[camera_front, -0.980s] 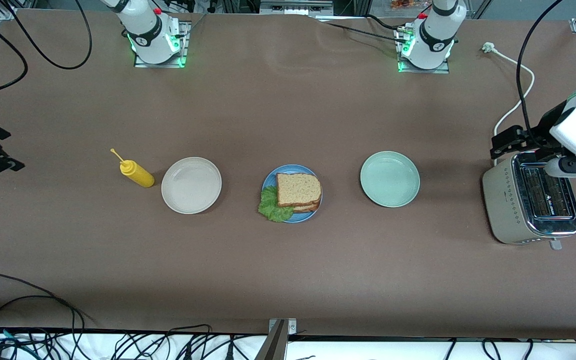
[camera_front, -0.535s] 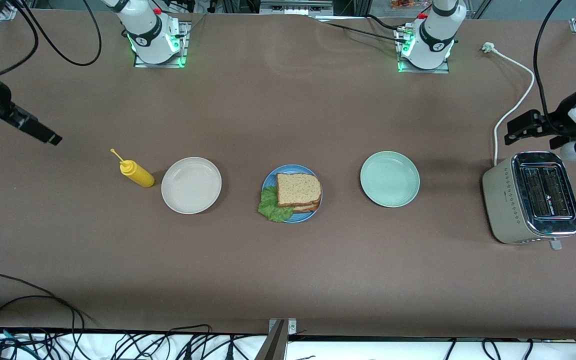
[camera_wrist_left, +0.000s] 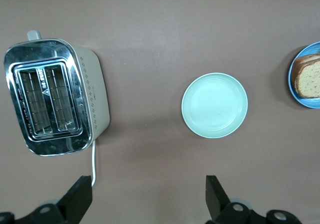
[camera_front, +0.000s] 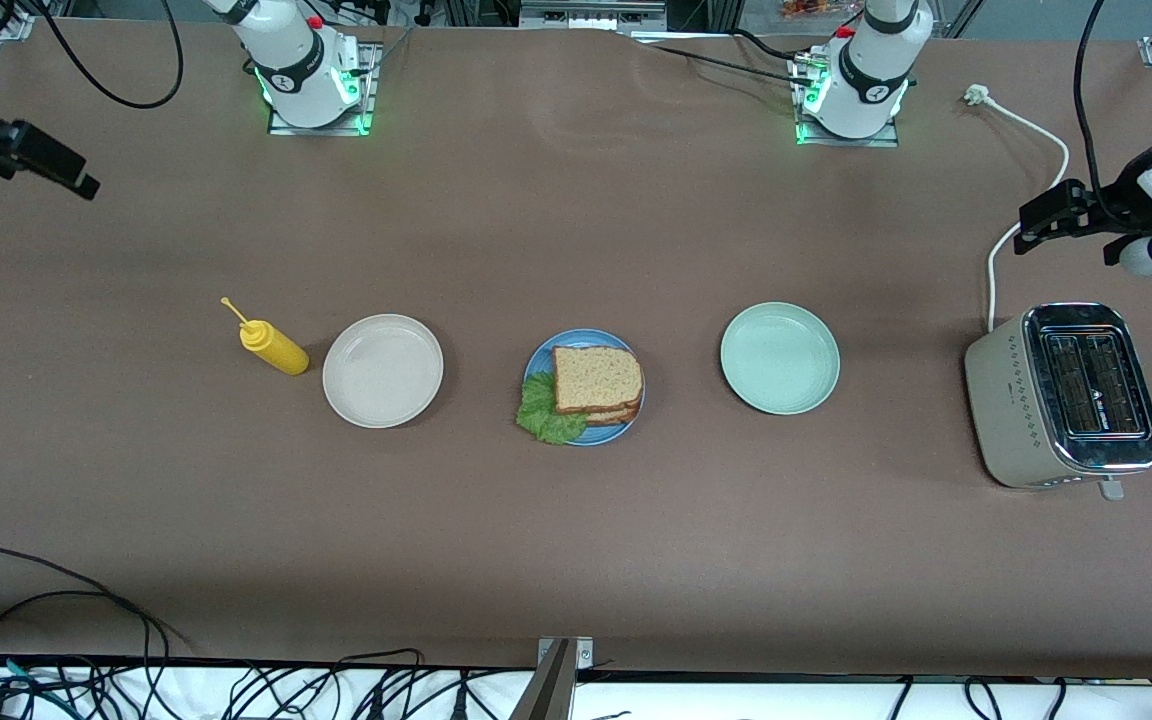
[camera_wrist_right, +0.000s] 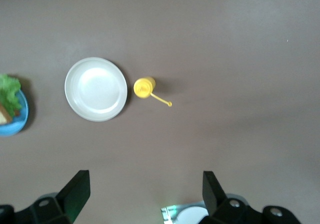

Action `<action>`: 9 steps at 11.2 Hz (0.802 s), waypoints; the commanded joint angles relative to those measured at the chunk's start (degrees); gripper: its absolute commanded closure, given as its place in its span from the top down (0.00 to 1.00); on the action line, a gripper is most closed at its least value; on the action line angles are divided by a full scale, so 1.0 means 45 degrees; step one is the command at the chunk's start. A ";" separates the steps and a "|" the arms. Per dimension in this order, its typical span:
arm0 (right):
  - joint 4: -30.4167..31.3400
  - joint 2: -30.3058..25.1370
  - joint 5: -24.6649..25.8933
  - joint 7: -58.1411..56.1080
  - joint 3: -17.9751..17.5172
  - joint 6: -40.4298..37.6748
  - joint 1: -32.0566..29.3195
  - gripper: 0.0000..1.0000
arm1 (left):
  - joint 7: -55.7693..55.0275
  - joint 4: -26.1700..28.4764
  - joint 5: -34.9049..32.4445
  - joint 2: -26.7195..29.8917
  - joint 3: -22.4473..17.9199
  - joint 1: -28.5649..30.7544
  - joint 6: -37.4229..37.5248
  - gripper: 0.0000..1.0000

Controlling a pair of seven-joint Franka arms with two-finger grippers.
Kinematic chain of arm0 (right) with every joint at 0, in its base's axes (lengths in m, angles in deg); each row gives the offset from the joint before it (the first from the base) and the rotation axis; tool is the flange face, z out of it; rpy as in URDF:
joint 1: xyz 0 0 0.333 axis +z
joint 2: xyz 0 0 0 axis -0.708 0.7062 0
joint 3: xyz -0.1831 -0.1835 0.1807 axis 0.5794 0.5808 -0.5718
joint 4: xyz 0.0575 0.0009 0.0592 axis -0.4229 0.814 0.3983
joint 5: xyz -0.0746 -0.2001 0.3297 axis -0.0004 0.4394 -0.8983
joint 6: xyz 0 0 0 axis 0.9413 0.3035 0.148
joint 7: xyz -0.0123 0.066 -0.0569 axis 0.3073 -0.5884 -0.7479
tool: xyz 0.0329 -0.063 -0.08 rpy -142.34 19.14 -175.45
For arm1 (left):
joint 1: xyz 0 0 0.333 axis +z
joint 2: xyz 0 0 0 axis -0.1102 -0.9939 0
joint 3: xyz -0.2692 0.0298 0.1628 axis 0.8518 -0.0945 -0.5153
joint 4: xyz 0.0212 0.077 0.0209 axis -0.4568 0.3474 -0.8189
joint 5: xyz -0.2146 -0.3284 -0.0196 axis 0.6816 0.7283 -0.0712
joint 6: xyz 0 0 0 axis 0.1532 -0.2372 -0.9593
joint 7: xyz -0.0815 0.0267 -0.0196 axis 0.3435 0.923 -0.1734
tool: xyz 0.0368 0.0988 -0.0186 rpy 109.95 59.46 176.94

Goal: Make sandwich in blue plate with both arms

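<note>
Three plates (camera_front: 383,371), one holding the sandwich (camera_front: 591,388); both open, empty hands, left (camera_front: 1048,215) and right (camera_front: 41,160), have risen toward the frame's upper corners.

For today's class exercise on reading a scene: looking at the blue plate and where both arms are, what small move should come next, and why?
Probably none beyond parking: the sandwich, bread stacked with lettuce poking out, already sits on the blue plate. The left pincer hangs open above the table near the toaster, the right pincer open at its own end, both holding nothing. I would simply let both arms settle at rest.
</note>
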 commanded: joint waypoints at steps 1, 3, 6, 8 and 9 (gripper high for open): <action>-0.0090 -0.0400 0.0273 -0.0921 -0.0136 -0.0808 -0.0197 1.00 | 0.0560 0.1422 -0.0372 0.1044 0.0003 0.0012 -0.0710 1.00; -0.0285 -0.0400 0.0273 -0.1197 -0.0096 -0.1180 -0.0197 1.00 | 0.0560 0.1462 -0.0372 0.1045 -0.0017 0.0051 -0.0710 1.00; -0.0441 -0.0419 0.0468 -0.1160 -0.0077 -0.1823 -0.0178 1.00 | 0.0560 0.1423 -0.0372 0.1045 0.0022 0.0031 -0.0827 1.00; -0.0442 -0.0400 0.0623 -0.1119 0.0116 -0.1923 -0.0178 1.00 | 0.0560 0.1326 -0.0372 0.1045 0.0119 0.0031 -0.0827 1.00; -0.0442 -0.0400 0.0624 -0.1215 0.0292 -0.1962 -0.0178 1.00 | 0.0560 0.1306 -0.0391 0.1045 0.0120 0.0031 -0.0827 1.00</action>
